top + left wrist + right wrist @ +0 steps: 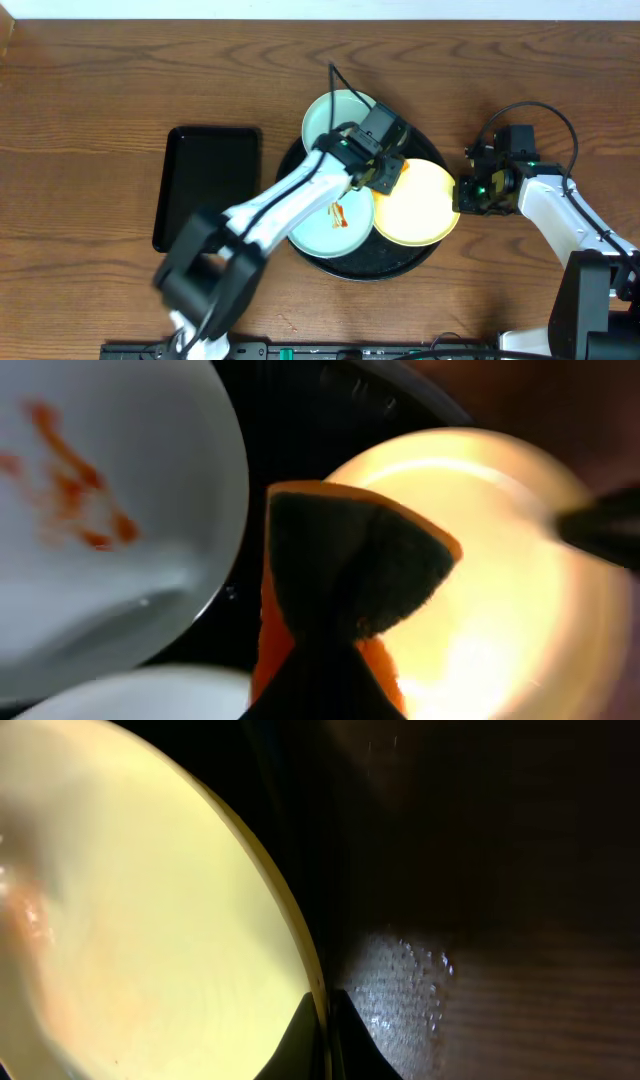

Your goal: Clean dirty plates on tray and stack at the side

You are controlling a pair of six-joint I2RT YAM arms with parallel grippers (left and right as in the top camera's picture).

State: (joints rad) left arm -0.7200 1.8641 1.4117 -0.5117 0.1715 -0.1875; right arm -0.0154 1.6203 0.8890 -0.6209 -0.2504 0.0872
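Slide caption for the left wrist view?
Left gripper holds a sponge at the yellow plate edge; sauce-streaked mint plate alongside on the black tray.

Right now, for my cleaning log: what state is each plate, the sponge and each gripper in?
Left gripper: shut on orange, dark-faced sponge.
Right gripper: shut on rim of round yellow plate.
Lower pale-green round plate: orange sauce streak at centre.
Upper pale-green round plate: orange sauce streaks visible, partly hidden.

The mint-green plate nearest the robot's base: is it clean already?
No, the overhead view shows an orange-brown streak at the centre of that mint-green plate, which lies on the round black tray.
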